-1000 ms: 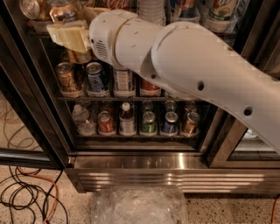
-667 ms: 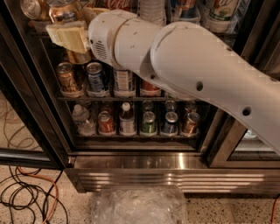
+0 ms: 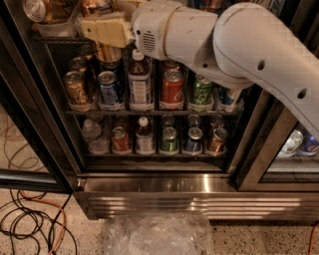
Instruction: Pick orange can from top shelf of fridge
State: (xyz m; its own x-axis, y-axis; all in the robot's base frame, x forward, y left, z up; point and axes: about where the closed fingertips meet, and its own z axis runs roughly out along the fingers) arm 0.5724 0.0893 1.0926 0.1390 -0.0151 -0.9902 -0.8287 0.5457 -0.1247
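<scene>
Hovering at the left end of the top shelf in the fridge, my claw sits closed around the orange can.

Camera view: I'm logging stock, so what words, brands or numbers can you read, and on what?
None can be read.
Red can, green can, blue can: label markings too blurred.
Bottle: label too blurred.
The claw, up at the top shelf of the fridge, shows no text.

orange can cropped, held in end effector
</scene>
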